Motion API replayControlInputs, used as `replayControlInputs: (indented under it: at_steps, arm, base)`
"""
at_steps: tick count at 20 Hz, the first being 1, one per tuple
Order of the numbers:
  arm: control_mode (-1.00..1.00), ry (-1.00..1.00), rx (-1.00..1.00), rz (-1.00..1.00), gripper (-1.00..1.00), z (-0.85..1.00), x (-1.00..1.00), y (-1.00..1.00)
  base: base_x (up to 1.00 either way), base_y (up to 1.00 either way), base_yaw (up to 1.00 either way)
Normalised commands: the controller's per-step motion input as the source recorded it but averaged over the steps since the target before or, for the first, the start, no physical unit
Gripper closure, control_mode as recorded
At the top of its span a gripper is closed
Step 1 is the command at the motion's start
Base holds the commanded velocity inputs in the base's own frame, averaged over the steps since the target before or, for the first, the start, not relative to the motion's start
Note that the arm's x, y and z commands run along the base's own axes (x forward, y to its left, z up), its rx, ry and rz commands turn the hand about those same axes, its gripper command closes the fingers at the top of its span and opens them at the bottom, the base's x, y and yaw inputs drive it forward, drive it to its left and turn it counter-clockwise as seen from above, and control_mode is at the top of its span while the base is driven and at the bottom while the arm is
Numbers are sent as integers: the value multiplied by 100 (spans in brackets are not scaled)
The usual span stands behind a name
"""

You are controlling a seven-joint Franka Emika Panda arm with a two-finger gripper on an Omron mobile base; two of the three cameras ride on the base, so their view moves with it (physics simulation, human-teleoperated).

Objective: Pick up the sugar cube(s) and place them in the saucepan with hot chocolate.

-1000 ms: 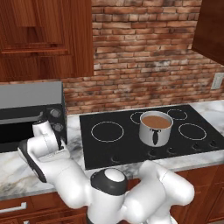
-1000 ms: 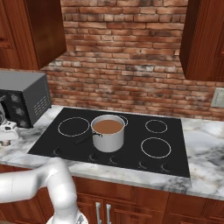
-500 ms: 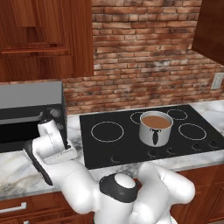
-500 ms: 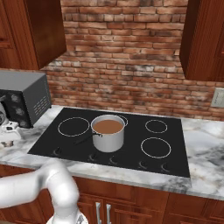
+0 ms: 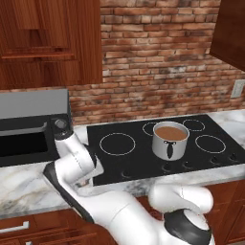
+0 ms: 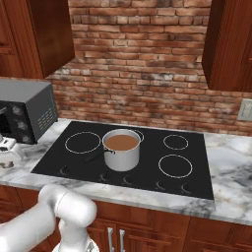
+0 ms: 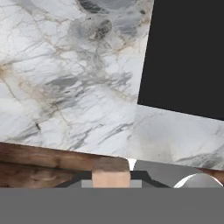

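Note:
A pale tan sugar cube (image 7: 110,169) sits at the bottom of the hand view, pinched between the dark fingertips of my gripper (image 7: 111,179), which is shut on it. Below it lie the marble counter (image 7: 65,87) and a corner of the black cooktop (image 7: 188,57). From the left base view, my gripper (image 5: 85,182) hangs low over the counter just left of the cooktop's front corner. It also shows at the far left edge of the right base view as gripper (image 6: 7,147). The steel saucepan with hot chocolate (image 5: 170,141) (image 6: 121,149) stands on the cooktop's middle, well to my gripper's right.
A grey microwave (image 5: 28,127) (image 6: 27,110) stands on the counter behind and left of the hand. The black cooktop (image 5: 143,158) (image 6: 147,162) has several ring burners around the pan. The counter's front edge and wooden cabinet fronts (image 7: 43,159) lie close under the hand.
The hand has moved right along the counter toward the cooktop's front left corner. The arm's elbow has swung to the right and low. The saucepan has stayed put.

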Motion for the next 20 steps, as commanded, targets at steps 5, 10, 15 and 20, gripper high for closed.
replayControlInputs:
  at_steps: [5,10,15,20]
  arm:
    - [-100,-14,0,-7,100,77,-49,-60]
    - [-100,-12,0,-9,100,67,-35,-76]
    - [-100,-14,0,-7,100,50,-21,-84]
    - [-100,-7,0,-3,100,39,0,-91]
  base:
    - [0,0,0]
    - [0,0,0]
    - [0,0,0]
    - [0,0,0]
